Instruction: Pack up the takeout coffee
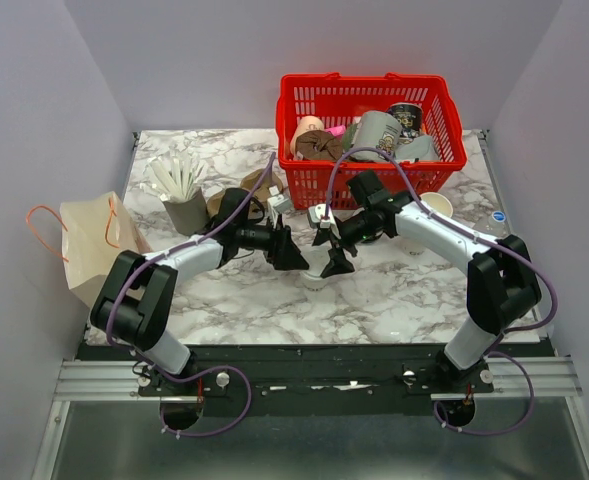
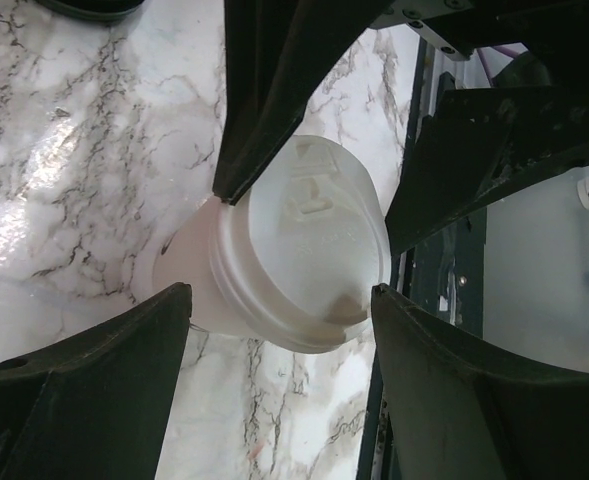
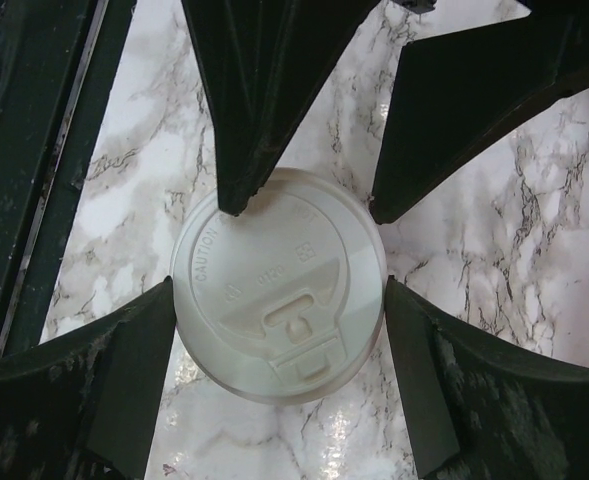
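Note:
The takeout coffee point(image 1: 317, 281) is a small white paper cup with a round white lid, standing on the marble table between both arms. My left gripper point(image 1: 302, 264) reaches in low from the left. In the left wrist view its gripper point(image 2: 282, 300) has a finger on either side of the cup point(image 2: 304, 250), shut on it just under the lid. My right gripper point(image 1: 332, 268) comes down from above. In the right wrist view its gripper point(image 3: 277, 290) presses the lid's point(image 3: 279, 285) two opposite edges. The other arm's fingers point(image 3: 244, 120) touch the lid's far rim.
A brown paper bag point(image 1: 89, 245) with orange handles stands at the table's left edge. A red basket point(image 1: 364, 172) full of items is at the back. A grey holder of white utensils point(image 1: 184, 210) is behind the left arm, and a white cup point(image 1: 437, 207) is behind the right arm.

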